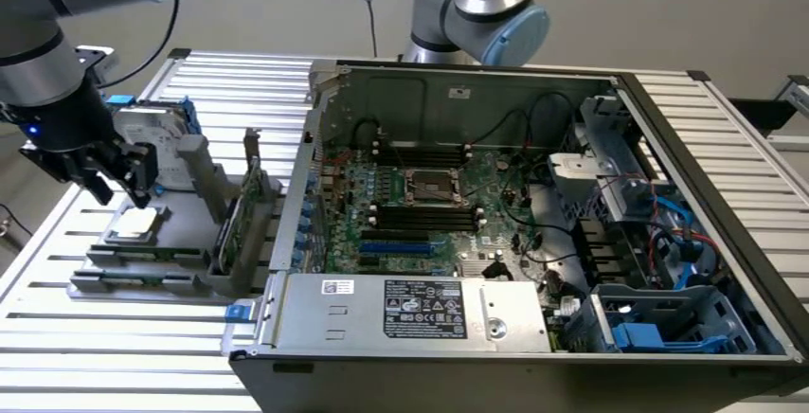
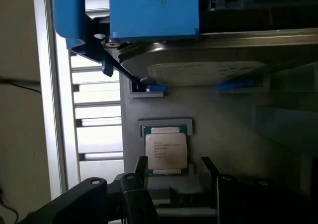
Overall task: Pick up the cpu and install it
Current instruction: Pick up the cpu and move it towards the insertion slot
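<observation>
At the exterior view's left, the end effector [image 1: 123, 195] hangs just above the cpu [image 1: 133, 225], jaws wide open, gripping nothing. The cpu lies flat on a grey holder [image 1: 139, 278] on the counter [image 1: 101, 347]. A hard drive [image 1: 158, 129] stands close behind, perhaps touching the arm. Further right is the open computer case [image 1: 480, 91] with its socket [image 1: 430, 186].
</observation>
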Available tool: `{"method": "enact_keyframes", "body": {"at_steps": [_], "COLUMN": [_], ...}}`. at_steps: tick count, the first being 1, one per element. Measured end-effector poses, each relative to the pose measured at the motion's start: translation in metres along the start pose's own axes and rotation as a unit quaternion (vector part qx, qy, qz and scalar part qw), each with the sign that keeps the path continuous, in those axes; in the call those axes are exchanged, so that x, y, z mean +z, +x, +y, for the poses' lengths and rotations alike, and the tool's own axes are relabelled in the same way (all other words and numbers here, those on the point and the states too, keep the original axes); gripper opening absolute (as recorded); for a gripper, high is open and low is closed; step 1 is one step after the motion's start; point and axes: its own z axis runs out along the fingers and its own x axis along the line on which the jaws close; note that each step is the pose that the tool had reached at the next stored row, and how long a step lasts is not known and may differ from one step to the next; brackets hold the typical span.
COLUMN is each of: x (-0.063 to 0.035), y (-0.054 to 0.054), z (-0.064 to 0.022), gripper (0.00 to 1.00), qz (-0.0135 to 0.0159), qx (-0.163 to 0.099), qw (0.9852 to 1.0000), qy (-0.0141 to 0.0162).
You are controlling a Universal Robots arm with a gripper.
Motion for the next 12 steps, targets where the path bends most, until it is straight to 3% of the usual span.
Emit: {"method": "enact_keyframes", "body": {"at_steps": [3, 4, 12], "x": [0.0054, 0.0071, 0.0217], "y": [0.0, 0.0, 0.0], "z": [-0.0002, -0.0003, -0.0008], "gripper": [0.56, 0.62, 0.62], "qz": [0.0, 0.0, 0.0], "qx": [0.0, 0.0, 0.0], "qw": [1.0, 1.0, 1.0], "qy": [0.0, 0.0, 0.0]}}
